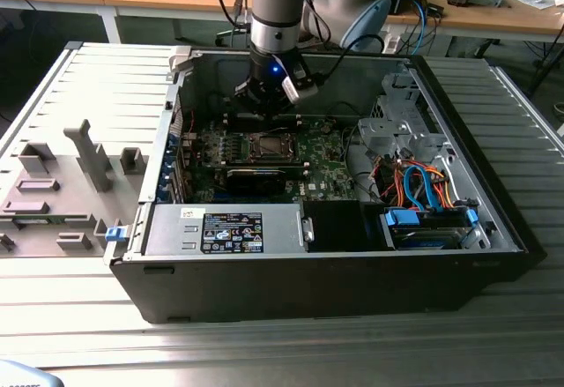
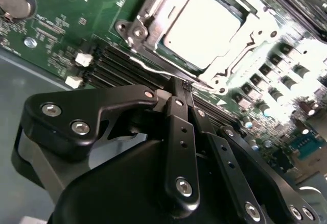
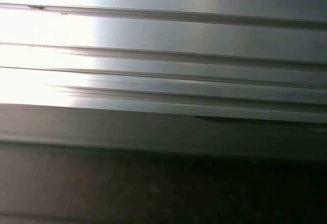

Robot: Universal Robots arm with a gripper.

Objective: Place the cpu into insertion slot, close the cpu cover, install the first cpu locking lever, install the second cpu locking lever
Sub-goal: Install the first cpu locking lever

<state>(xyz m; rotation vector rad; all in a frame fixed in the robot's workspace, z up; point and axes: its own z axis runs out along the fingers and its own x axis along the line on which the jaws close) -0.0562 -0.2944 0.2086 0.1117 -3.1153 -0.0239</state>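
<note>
— Inside the open computer case (image 1: 458,268), what is seen?

— A green motherboard (image 1: 322,171) is laid flat on the case floor, and the arm (image 1: 280,3) is lowered over its far edge. The gripper (image 1: 264,98) is hung just above the board, close behind the socket (image 1: 268,147).

— How is the gripper set?

— In the second wrist view its black fingers (image 2: 180,147) are brought together, tips nearly touching, beside a thin metal lever (image 2: 150,67) at the socket's edge. Whether that lever is actually pinched cannot be told.

— And the chip?

— The chip (image 2: 202,27) is seated in the socket, its pale metal top showing through the square opening of the silvery cover (image 2: 240,60), which is lying flat around it.

— What else is noted?

— Ribbed metal panels (image 3: 204,55) are shown in the first wrist view. Orange and blue cables (image 1: 421,184) are bundled toward the exterior view's right.
</note>
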